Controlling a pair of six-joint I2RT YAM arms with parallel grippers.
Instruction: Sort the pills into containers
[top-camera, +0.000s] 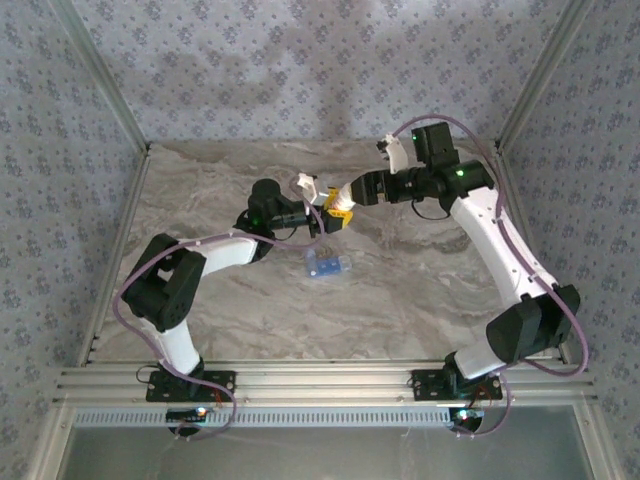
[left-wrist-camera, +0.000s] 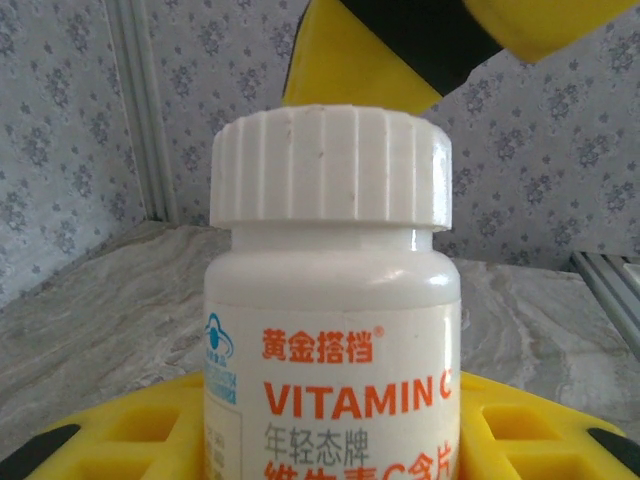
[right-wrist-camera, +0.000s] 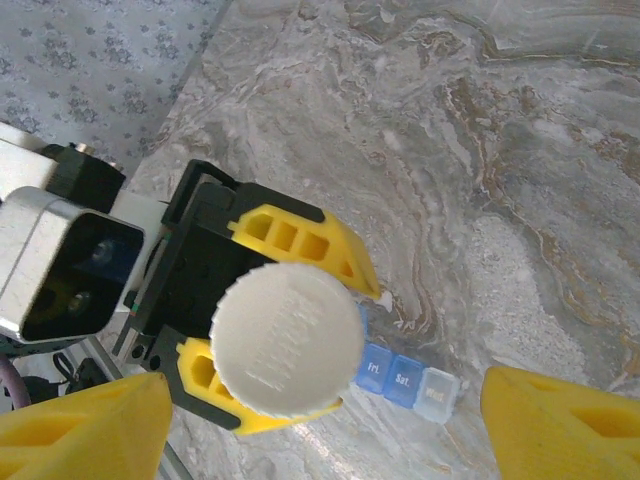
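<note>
While left end effector (right-wrist-camera: 322, 345) clamps bottle (left-wrist-camera: 330, 300), pill box (right-wrist-camera: 405, 378) lies below; right end effector (right-wrist-camera: 320, 425) spread wide above.

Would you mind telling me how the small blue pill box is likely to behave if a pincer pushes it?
The pill box would probably slide easily: it looks like small, thin plastic lying loose on the smooth marble table. As a flat, low strip, it seems unlikely to tip or roll.

Open marble table (top-camera: 420, 290) surrounds the pill box (top-camera: 327, 265); raised bottle (right-wrist-camera: 287, 340) perhaps overhangs it.
</note>
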